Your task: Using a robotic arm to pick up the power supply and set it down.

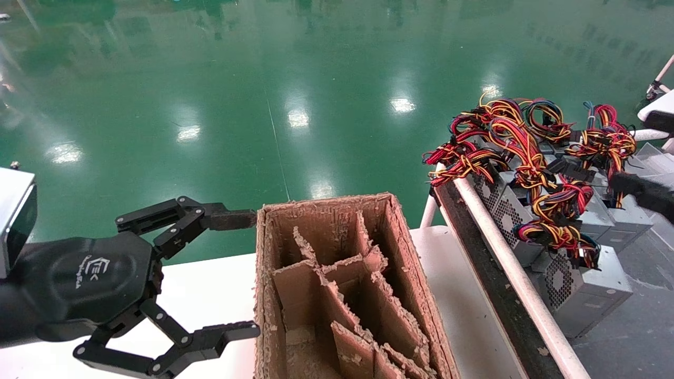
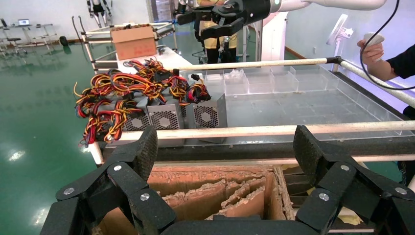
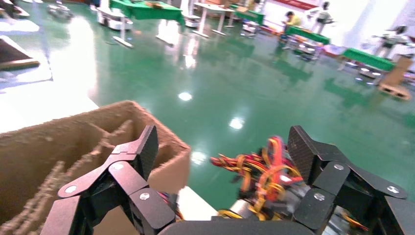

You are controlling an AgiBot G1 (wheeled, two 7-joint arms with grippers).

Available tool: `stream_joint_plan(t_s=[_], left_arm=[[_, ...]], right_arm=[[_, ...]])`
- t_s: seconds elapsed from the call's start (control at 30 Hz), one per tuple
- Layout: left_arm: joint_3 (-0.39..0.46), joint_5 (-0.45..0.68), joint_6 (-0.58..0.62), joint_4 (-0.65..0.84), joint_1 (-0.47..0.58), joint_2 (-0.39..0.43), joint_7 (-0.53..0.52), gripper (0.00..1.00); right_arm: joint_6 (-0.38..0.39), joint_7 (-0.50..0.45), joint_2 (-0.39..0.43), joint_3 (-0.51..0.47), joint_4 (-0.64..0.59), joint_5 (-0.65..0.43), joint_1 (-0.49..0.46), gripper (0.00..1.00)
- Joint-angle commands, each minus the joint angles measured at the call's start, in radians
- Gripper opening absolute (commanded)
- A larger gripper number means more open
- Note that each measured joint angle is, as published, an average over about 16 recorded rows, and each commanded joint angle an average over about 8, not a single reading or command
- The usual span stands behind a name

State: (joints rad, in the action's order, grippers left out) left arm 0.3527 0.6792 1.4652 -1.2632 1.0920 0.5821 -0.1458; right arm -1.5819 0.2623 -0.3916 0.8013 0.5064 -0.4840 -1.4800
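Power supplies lie in a row on the railed cart at about three o'clock from my head camera, silver-grey boxes with perforated fan grilles, each trailing a tangle of red, yellow and black wires that piles up toward one o'clock. None of them is held. My right gripper hangs over that row, fingers spread wide with nothing between them; its wrist camera looks down past the fingertips onto a blurred bundle of wires and one corner of the cardboard divider box. In the head view only dark bits of that arm show at the right edge, around three o'clock. The divider box stands on the white table at six o'clock, just beside the cart's white rail, its torn partitions upright and its cells bare. My left gripper is parked at eight o'clock, just beside the box's near wall, fingers wide apart and gripping nothing.
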Motion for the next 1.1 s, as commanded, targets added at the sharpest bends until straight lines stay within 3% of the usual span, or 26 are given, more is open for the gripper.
stream_joint_plan(t_s=[0.03, 1.1], left_arm=[[0.0, 0.0, 0.0, 0.0, 0.0, 0.0, 0.0, 1.0], [0.0, 0.0, 0.0, 0.0, 0.0, 0.0, 0.0, 1.0]], right_arm=[[0.003, -0.016, -0.008, -0.019, 0.028, -0.009, 0.015, 1.0], [0.055, -0.289, -0.141, -0.335, 0.5, -0.158, 0.26, 1.0]])
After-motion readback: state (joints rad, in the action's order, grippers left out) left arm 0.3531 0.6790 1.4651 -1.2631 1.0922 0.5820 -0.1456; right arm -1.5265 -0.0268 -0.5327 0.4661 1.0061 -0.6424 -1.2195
